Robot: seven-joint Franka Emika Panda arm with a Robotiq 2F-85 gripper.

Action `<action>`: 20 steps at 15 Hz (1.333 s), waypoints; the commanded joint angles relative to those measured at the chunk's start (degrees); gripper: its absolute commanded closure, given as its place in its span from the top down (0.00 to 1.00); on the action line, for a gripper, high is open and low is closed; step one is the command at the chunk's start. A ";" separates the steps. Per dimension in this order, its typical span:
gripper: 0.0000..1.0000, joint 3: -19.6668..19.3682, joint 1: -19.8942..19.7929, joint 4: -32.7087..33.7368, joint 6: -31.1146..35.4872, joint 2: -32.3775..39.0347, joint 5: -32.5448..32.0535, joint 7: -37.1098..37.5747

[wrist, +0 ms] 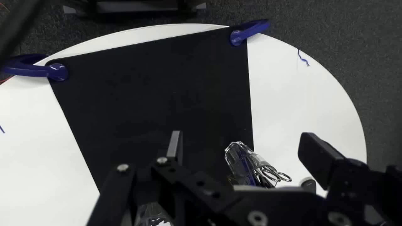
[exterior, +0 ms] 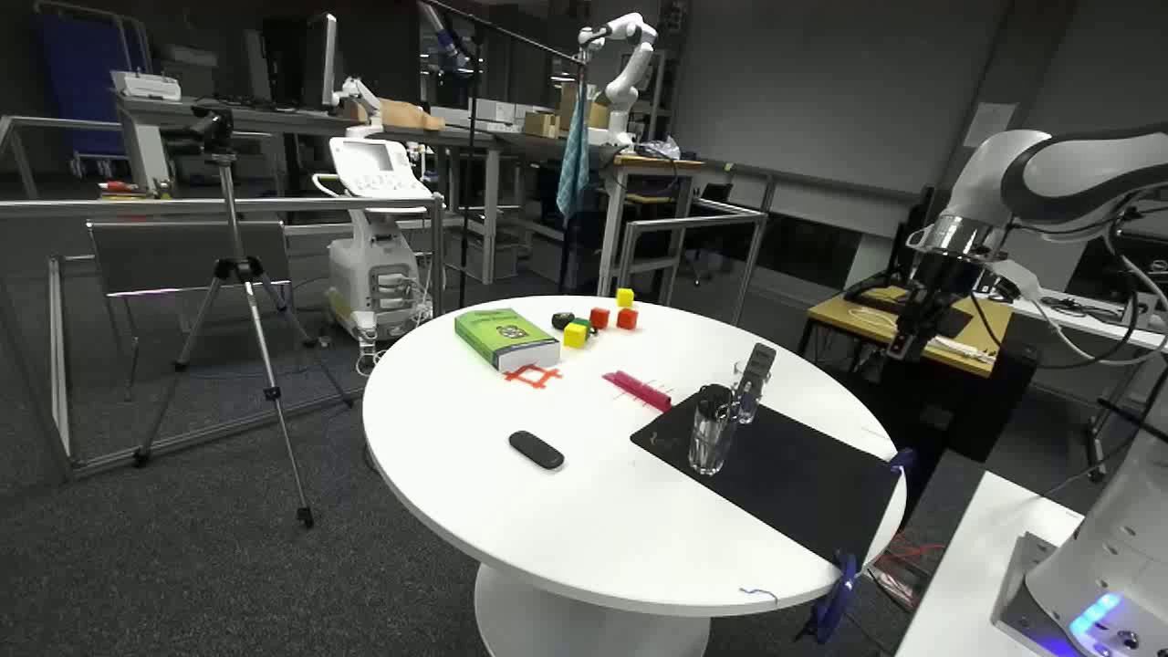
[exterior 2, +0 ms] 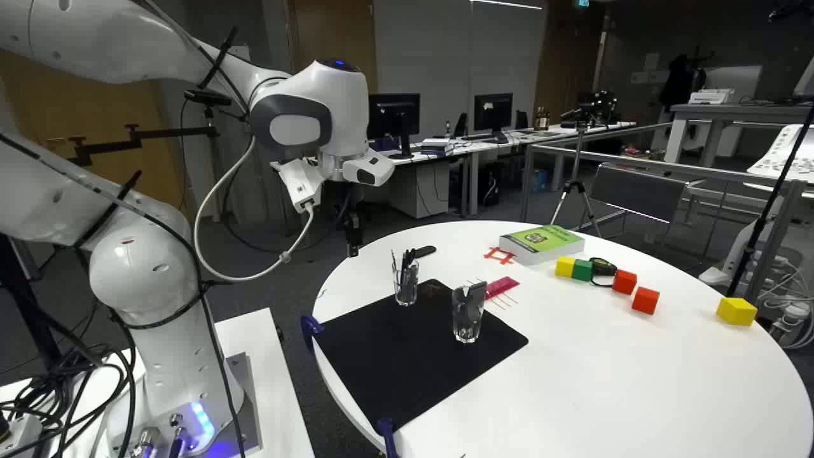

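The gripper [wrist: 245,153] hung high, spread wide, with nothing in it. The glass [wrist: 236,154] with scissors [wrist: 279,176] stood low, right of middle, in the wrist view. It looked hard, slippery and easy to break; its sides seemed best to hold, gently.

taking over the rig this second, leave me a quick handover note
Gripper: jaws open, nothing between them, raised in the air.
Things: one glass holds scissors, the other glass what looks like a remote; both stand upright on the black mat.
Done: no grasp shows; scissors and remote sit in their glasses.
Left: judging by the open jaws, any grasp is not yet made.
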 commanded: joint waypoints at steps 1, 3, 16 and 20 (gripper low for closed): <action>1.00 0.77 -0.81 0.12 -0.26 0.14 0.58 -0.49; 1.00 0.77 -0.81 0.12 -0.27 0.26 0.58 -0.49; 1.00 6.47 1.55 4.13 8.96 9.85 0.46 1.70; 1.00 7.96 2.22 7.25 12.71 16.93 0.05 2.07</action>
